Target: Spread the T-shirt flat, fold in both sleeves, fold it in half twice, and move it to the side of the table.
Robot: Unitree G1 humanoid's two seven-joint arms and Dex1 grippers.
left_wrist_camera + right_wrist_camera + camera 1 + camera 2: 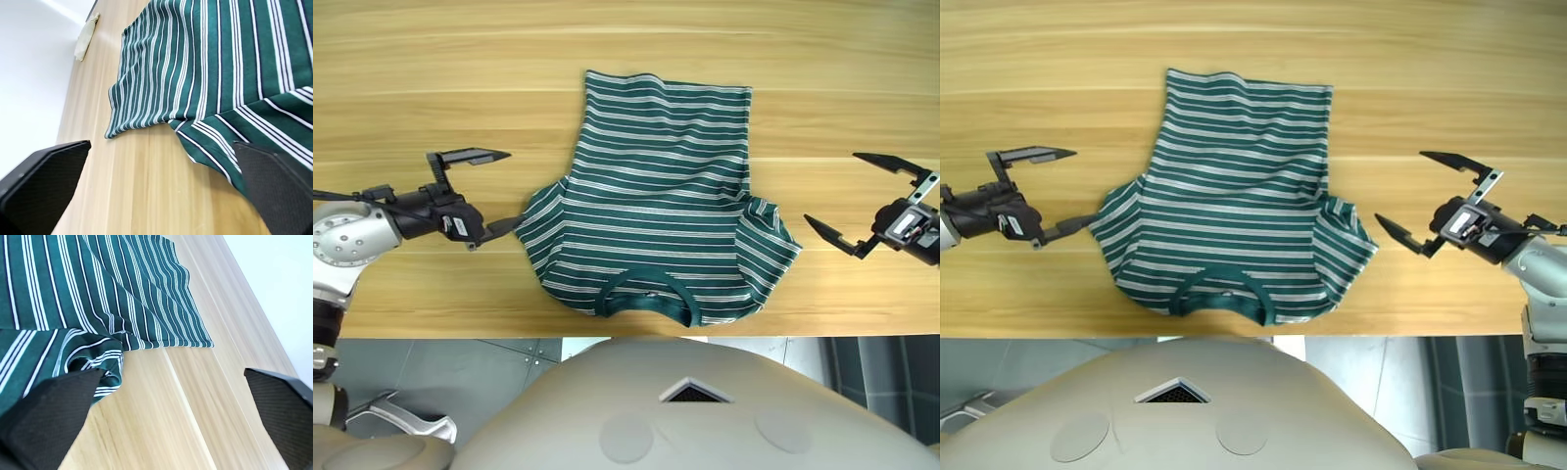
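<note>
A dark green T-shirt point(656, 196) with thin white stripes lies spread on the wooden table point(411, 59), collar point(649, 291) toward the near edge and hem at the far side. Both short sleeves lie rumpled at its sides, the left sleeve point(540, 220) and the right sleeve point(767, 235). My left gripper point(499, 189) stands open just left of the shirt, its lower fingertip almost at the left sleeve's edge point(205, 147). My right gripper point(837, 194) is open a little to the right of the right sleeve point(93, 360), with nothing between its fingers.
The table's near edge point(460, 336) runs just below the collar, with grey floor beyond it. Bare wood stretches left, right and behind the shirt. A small pale object point(87, 30) lies far off at the table's far edge in the left wrist view.
</note>
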